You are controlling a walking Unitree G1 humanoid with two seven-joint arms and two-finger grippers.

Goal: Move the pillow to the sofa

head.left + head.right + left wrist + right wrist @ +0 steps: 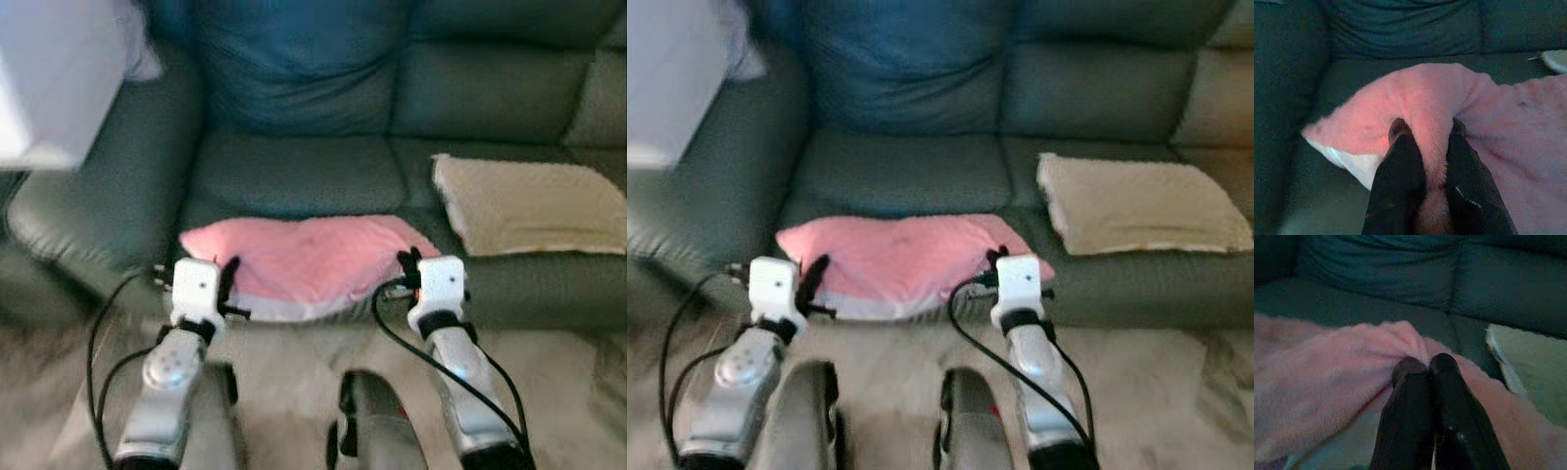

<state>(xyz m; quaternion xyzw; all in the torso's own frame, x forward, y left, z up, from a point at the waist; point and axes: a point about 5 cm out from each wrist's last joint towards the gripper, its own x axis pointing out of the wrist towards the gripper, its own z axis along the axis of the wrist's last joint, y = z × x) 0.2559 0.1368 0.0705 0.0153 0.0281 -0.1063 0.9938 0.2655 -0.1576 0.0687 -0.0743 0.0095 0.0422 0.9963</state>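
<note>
**Both tools pinch the pink pillow at the sofa's front edge**

Silver arms rise from the bottom of the head views, each ending in a white wrist block and a black-fingered tool. At the pillow's left corner, the left tool (pixel 229 284) is closed on the pink pillow (pixel 309 257): the left wrist view shows a ridge of pink fleece squeezed between its two fingers (pixel 1400 166), with the pillow's white underside showing just beside them. At the pillow's right corner, the right tool (pixel 407 264) also grips: in the right wrist view its fingers (pixel 1410 406) are pressed nearly together with a fold of pink fabric bunched at their tips.

That pillow is held up in the air over the front of the dark green sofa (pixel 294 171) seat, with its near edge hanging slightly over the seat's front. Behind it a blue-green back cushion (pixel 294 69) leans against the sofa back. On the neighbouring seat to the right, close beside the pillow, lies a beige cushion (pixel 529 206). A pale, blurred object (pixel 49 78) sits over the sofa's left armrest. Light floor (pixel 284 382) shows between the arms.
</note>
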